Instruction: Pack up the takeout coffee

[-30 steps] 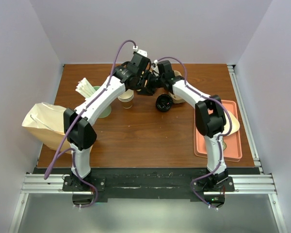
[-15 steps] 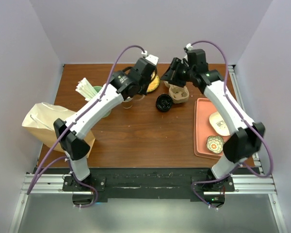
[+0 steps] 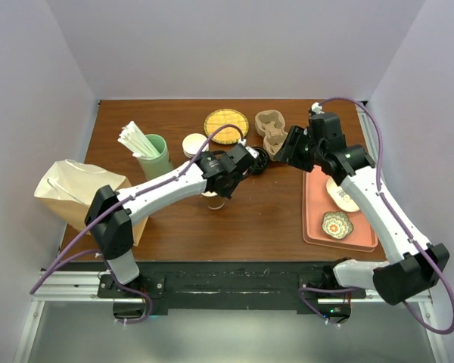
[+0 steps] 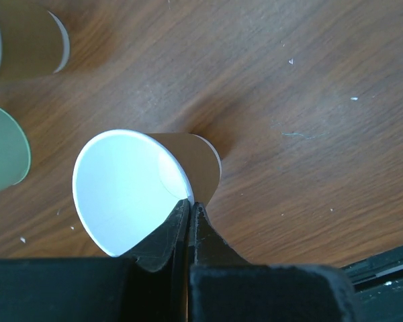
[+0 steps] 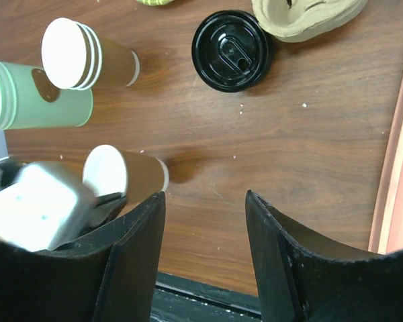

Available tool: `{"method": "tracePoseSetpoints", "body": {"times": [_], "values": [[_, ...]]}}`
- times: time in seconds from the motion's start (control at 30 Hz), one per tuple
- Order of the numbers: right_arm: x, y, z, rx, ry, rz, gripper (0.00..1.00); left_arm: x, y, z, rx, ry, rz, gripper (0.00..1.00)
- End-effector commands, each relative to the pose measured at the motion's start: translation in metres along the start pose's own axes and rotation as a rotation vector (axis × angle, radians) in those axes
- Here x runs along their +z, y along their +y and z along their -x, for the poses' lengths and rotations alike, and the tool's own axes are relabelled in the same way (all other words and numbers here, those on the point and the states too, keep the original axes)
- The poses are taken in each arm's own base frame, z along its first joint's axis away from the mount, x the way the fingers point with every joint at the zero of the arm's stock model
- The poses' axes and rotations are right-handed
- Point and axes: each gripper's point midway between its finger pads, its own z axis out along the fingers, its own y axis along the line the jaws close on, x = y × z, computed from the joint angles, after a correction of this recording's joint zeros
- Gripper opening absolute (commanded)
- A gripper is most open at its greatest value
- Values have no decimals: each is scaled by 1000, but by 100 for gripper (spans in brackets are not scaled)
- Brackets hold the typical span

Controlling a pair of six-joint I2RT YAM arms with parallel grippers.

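Near desk middle, toward near edge: kraft cup (image 3: 214, 201), upright, mostly hidden under left hand (image 3: 216, 189). Just beyond that hand, toward far edge: black lid (image 3: 260, 161), flat, partly covered. Nearer far edge, left to right: green cup (image 3: 156, 159) with white sticks (image 3: 132, 138), cup stack (image 3: 194, 144), yellow woven mat (image 3: 225, 121), pulp carrier (image 3: 270, 130). Just beside carrier, toward right edge: right hand (image 3: 286, 147). At left edge: paper bag (image 3: 68, 197), overhanging. Along right edge: pink tray (image 3: 315, 212) with patterned dish (image 3: 337, 224) and cream dish (image 3: 339, 195).
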Motion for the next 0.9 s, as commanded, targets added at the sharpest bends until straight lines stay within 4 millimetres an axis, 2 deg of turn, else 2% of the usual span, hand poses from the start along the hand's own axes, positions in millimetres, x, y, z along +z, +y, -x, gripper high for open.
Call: {"method": "tracePoseSetpoints", "body": {"times": [0.0,0.07,0.23,0.33,0.37,0.53,0.57,0.6,0.67,0.7,0.73,0.77,0.8,0.83,0.87], "values": [[-15,-3,10,11,-67,-18,55,-4,-13,18,-58,-115,-58,0],[-18,-5,9,3,-69,-26,55,4,-21,13,-60,-108,-75,0],[-22,-11,9,-13,-82,-47,55,5,-38,4,-49,-83,-108,1],[-20,-13,9,-12,-82,-54,55,2,-42,3,-63,-91,-132,13],[-19,-13,9,-15,-80,-54,55,-1,-42,5,-71,-106,-140,21],[-14,-10,12,-13,-86,-46,55,-12,-46,14,-92,-144,-184,36],[-12,-9,12,-12,-86,-44,55,-17,-46,17,-104,-152,-185,43],[-8,-9,12,-11,-83,-45,55,-21,-46,20,-111,-161,-190,49],[2,-10,16,0,-100,-50,54,-37,-44,32,-138,-214,-211,69],[11,-12,14,3,-92,-62,54,-44,-45,41,-152,-255,-229,75],[19,-11,18,12,-113,-56,53,-46,-42,41,-165,-273,-228,83],[26,-11,17,17,-112,-56,51,-60,-34,47,-188,-326,-222,91],[40,-14,14,24,-96,-68,49,-67,-32,54,-204,-373,-227,94],[49,-10,16,29,-105,-46,48,-65,-28,47,-201,-380,-219,100],[58,-9,15,31,-101,-38,45,-79,-19,50,-213,-431,-211,100]]}}
